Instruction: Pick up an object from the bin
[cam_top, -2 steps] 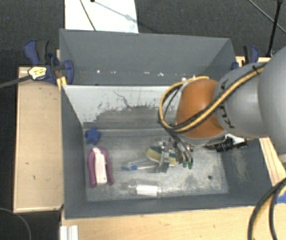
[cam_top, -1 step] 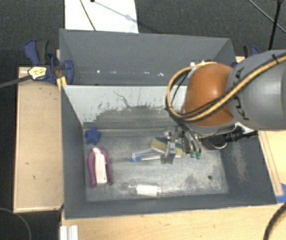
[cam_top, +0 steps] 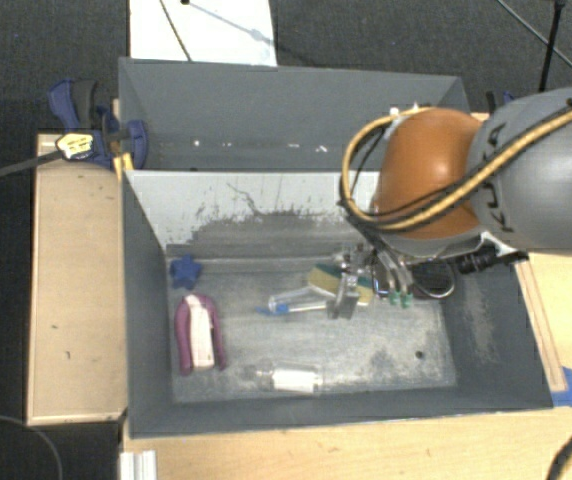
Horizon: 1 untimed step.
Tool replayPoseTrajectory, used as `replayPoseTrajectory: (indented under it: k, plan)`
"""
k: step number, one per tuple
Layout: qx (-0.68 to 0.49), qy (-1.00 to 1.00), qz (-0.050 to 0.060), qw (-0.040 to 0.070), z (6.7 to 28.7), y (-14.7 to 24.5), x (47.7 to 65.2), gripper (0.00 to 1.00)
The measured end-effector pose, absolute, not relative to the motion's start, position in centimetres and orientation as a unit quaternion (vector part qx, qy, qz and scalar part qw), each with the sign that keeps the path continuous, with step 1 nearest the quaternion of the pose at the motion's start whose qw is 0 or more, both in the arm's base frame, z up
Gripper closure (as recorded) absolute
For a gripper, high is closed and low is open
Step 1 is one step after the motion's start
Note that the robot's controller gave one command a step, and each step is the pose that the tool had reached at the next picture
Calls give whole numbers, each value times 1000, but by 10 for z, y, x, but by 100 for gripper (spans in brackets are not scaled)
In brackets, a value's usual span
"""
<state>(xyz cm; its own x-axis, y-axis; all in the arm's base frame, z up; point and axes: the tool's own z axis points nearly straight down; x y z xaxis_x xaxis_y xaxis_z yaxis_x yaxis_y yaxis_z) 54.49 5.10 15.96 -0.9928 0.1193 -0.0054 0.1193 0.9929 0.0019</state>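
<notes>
My gripper (cam_top: 347, 296) is low in the bin, right of the middle, under the orange wrist cover. Just left of it, touching or nearly so, lies a clear tube with a blue end (cam_top: 294, 305). A yellowish flat piece (cam_top: 325, 279) sits at the gripper's far-left side, partly hidden by it. A small green item (cam_top: 397, 294) shows at the gripper's right. Nothing can be made out as held.
A purple and white bottle (cam_top: 197, 334) lies by the left wall. A small blue piece (cam_top: 183, 269) sits in the far-left corner. A clear and white tube (cam_top: 290, 378) lies near the front wall. The arm and its cables cover the bin's right side.
</notes>
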Motion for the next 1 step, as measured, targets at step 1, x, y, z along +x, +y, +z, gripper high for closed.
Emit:
replayPoseTrajectory:
  k: [1]
  plan:
    - [59, 998, 1, 3, 170, 51, 546, 100]
